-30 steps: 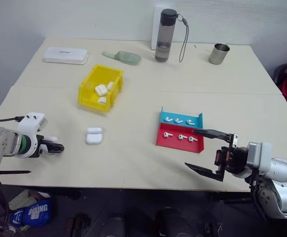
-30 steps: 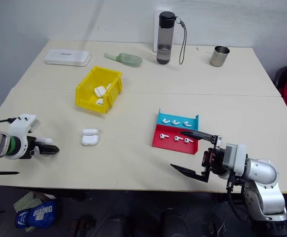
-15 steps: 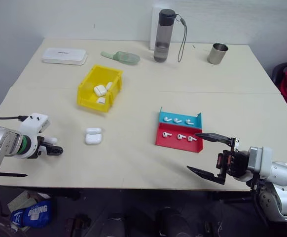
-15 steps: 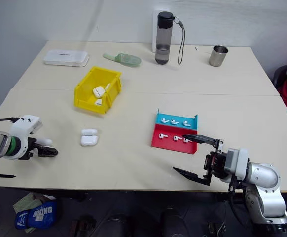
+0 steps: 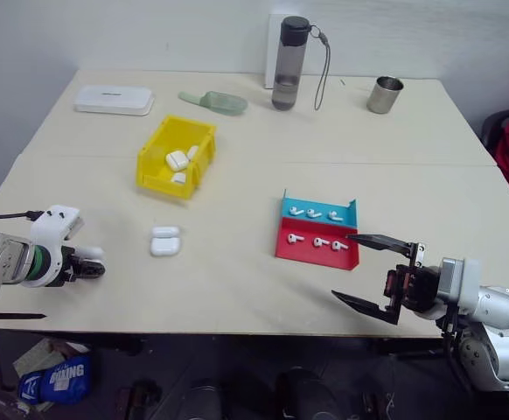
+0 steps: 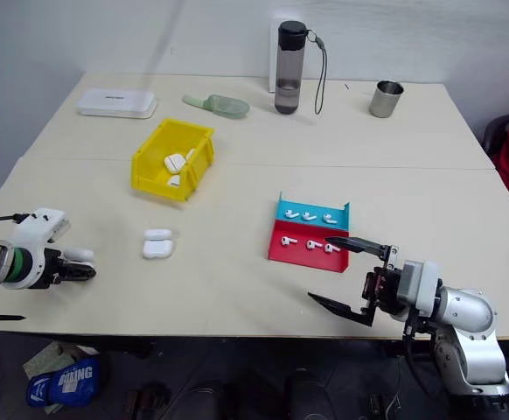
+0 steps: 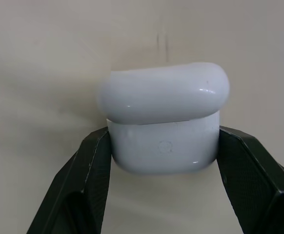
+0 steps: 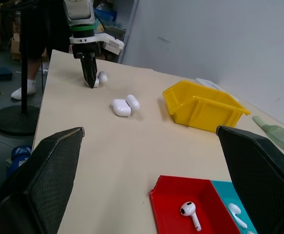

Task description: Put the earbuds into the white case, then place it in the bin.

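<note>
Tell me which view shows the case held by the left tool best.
The left wrist view: the white case sits large between the left tool's black fingers, lid seam visible. The eye views show it as a small white spot at the tool's tip. The right wrist view shows it far off, across the table.

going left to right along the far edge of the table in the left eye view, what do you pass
flat white box → green scoop → dark water bottle → metal cup
</note>
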Tool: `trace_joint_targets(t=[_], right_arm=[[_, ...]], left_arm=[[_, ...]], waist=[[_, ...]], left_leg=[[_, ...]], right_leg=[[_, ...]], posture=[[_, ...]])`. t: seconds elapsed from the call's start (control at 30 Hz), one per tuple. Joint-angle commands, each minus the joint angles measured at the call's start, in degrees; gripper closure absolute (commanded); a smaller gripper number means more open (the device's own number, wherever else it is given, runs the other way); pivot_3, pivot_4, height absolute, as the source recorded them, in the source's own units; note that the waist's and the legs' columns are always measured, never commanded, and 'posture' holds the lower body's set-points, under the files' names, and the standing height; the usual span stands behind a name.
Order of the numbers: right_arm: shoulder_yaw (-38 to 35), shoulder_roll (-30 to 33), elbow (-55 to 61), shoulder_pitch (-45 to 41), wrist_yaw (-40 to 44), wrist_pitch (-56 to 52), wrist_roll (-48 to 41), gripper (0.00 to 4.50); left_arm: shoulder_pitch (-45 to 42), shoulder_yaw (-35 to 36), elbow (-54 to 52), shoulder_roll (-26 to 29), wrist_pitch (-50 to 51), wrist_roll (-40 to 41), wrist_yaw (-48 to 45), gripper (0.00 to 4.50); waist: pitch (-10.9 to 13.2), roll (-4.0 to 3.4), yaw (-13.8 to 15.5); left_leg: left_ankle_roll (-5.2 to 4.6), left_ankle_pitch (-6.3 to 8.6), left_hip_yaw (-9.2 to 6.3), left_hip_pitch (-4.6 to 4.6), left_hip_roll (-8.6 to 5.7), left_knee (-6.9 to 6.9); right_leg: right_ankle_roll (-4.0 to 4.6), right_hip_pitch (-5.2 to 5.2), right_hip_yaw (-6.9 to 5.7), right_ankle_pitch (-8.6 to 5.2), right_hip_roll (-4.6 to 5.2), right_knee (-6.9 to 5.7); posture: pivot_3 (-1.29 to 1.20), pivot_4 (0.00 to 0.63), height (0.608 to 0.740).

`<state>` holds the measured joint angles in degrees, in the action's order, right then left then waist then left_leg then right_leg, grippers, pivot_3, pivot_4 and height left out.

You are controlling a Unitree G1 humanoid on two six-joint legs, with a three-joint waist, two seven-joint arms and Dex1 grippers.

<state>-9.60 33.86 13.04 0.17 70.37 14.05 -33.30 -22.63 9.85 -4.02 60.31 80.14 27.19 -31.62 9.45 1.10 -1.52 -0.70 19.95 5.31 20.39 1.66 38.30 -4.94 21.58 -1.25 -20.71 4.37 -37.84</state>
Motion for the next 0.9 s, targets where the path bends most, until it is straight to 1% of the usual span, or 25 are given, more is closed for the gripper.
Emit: trace_joint_targets(t=[0.03, 0.07, 0.1, 0.13, 0.2, 0.23, 0.3, 0.33, 0.4, 0.5, 0.63, 0.7, 0.77, 0.83, 0.9], right_arm=[[-2.9, 1.8, 0.8, -1.3, -1.3, 0.4, -0.1, 0.00], [-3.2, 2.1, 1.0, -1.4, -1.7, 0.0, -0.1, 0.00], [-3.9, 3.0, 1.3, -1.4, -2.1, -0.8, -0.1, 0.00], [-4.4, 3.7, 1.7, -1.3, -2.4, -1.3, -0.2, 0.00], [-5.9, 5.5, 2.5, -0.9, -3.2, -2.9, -0.4, 0.00], [-7.3, 6.7, 3.1, -0.3, -3.8, -4.0, -0.6, 0.00], [-10.0, 8.6, 4.2, 1.4, -5.4, -6.0, -0.6, 0.00], [-11.2, 9.1, 5.1, 2.7, -6.1, -6.8, -0.8, 0.00], [-12.7, 9.6, 6.7, 5.4, -6.5, -7.6, -0.8, 0.00], [-15.8, 8.7, 8.6, 11.1, -8.2, -7.5, 1.2, 0.00], [-19.5, 7.3, 10.5, 18.4, -11.7, -8.1, 4.1, 0.00], [-20.4, 7.4, 11.5, 21.1, -12.9, -9.3, 4.9, 0.00], [-21.0, 8.1, 12.7, 22.3, -14.7, -11.5, 5.7, 0.00], [-19.6, 9.6, 14.0, 20.0, -15.3, -14.1, 4.3, 0.00], [-17.3, 13.5, 15.8, 15.3, -18.4, -21.3, 5.3, 0.00]], left_arm=[[3.4, 12.4, -6.8, -4.1, -21.0, 5.8, -13.2, 1.71], [5.2, 14.4, -8.2, -5.1, -25.9, 6.8, -16.8, 1.71], [7.2, 16.8, -10.3, -7.4, -32.1, 9.2, -22.5, 1.71], [8.5, 18.4, -11.5, -9.0, -36.0, 10.8, -26.1, 1.71], [9.8, 21.2, -13.2, -13.6, -40.6, 15.8, -30.0, 1.71], [10.0, 20.3, -14.9, -17.1, -42.5, 18.4, -31.1, 1.71], [9.6, 15.3, -18.5, -23.8, -47.5, 19.2, -31.2, 1.71], [9.0, 13.1, -20.1, -27.4, -48.4, 20.1, -29.6, 1.71], [8.8, 9.6, -21.8, -32.4, -51.9, 19.6, -28.7, 1.71], [9.5, 3.5, -20.8, -38.1, -58.9, 17.8, -32.7, 1.71], [8.7, -3.5, -14.8, -41.7, -68.0, 12.4, -37.6, 1.71], [8.5, -5.2, -10.9, -43.0, -72.2, 10.4, -39.3, 1.71], [8.5, -6.4, -6.2, -43.9, -79.2, 7.6, -42.5, 1.71], [8.9, -7.2, -2.7, -43.6, -83.8, 5.7, -44.8, 1.71], [9.4, -7.1, -0.9, -43.1, -85.9, 5.1, -45.2, 1.71]], waist=[[0.0, 0.01, 0.1], [0.0, 0.01, 0.1], [0.0, 0.00, 0.0], [0.0, 0.00, 0.0], [0.0, -0.05, 0.0], [0.0, -0.07, 0.0], [0.1, -0.22, 0.6], [0.1, -0.21, 0.9], [0.1, -0.13, 1.3], [0.1, -0.14, 1.4], [0.1, -0.18, 1.5], [0.0, -0.20, 1.3], [0.0, -0.21, 1.1], [0.0, -0.21, 1.0], [0.0, -0.26, 0.2]], left_leg=[[-0.01, 0.00, -0.02, 0.03, -0.01, 0.02], [-0.03, 0.02, -0.07, 0.09, -0.01, 0.10], [-0.04, 0.03, -0.05, 0.12, -0.01, 0.11], [-0.05, 0.05, -0.05, 0.12, -0.02, 0.11], [-0.06, 0.07, -0.06, 0.12, -0.02, 0.13], [-0.06, 0.07, -0.05, 0.12, -0.03, 0.15], [-0.07, 0.08, -0.08, 0.12, -0.02, 0.25], [-0.11, 0.09, -0.09, 0.13, -0.03, 0.35], [-0.14, 0.11, -0.09, 0.22, 0.00, 0.59], [-0.15, 0.12, -0.06, 0.24, 0.02, 0.66], [-0.17, 0.13, 0.00, 0.22, 0.01, 0.66], [-0.17, 0.12, 0.02, 0.21, 0.02, 0.67], [-0.16, 0.12, 0.09, 0.21, 0.08, 0.67], [-0.14, 0.11, 0.15, 0.19, 0.12, 0.67], [-0.13, 0.11, 0.17, 0.19, 0.15, 0.69]], right_leg=[[0.00, 0.01, -0.02, 0.00, 0.02, 0.00], [0.00, 0.01, -0.08, 0.00, 0.03, 0.04], [0.00, 0.01, -0.10, 0.00, 0.06, 0.07], [0.00, 0.00, -0.11, 0.00, 0.07, 0.10], [0.00, -0.01, -0.14, 0.00, 0.07, 0.14], [0.00, -0.03, -0.15, 0.00, 0.07, 0.16], [0.00, -0.10, -0.15, 0.00, 0.07, 0.15], [-0.01, -0.16, -0.15, 0.01, 0.07, 0.13], [-0.08, -0.19, -0.12, 0.04, 0.01, 0.16], [-0.11, -0.20, -0.04, 0.06, -0.07, 0.13], [-0.11, -0.23, 0.02, 0.06, -0.11, 0.20], [-0.12, -0.25, 0.05, 0.06, -0.18, 0.22], [-0.13, -0.25, 0.13, 0.05, -0.25, 0.31], [-0.13, -0.25, 0.18, 0.05, -0.29, 0.35], [-0.14, -0.24, 0.20, 0.04, -0.30, 0.34]], posture=[[0.00, 0.150, 0.740], [0.00, 0.150, 0.740], [0.00, 0.150, 0.740], [0.00, 0.150, 0.740], [0.00, 0.150, 0.740], [0.00, 0.150, 0.740], [0.00, 0.150, 0.740], [0.00, 0.150, 0.740], [0.00, 0.150, 0.740], [0.00, 0.150, 0.740], [0.00, 0.150, 0.740], [0.00, 0.150, 0.740], [0.00, 0.150, 0.740], [0.00, 0.150, 0.740], [0.00, 0.150, 0.740]])
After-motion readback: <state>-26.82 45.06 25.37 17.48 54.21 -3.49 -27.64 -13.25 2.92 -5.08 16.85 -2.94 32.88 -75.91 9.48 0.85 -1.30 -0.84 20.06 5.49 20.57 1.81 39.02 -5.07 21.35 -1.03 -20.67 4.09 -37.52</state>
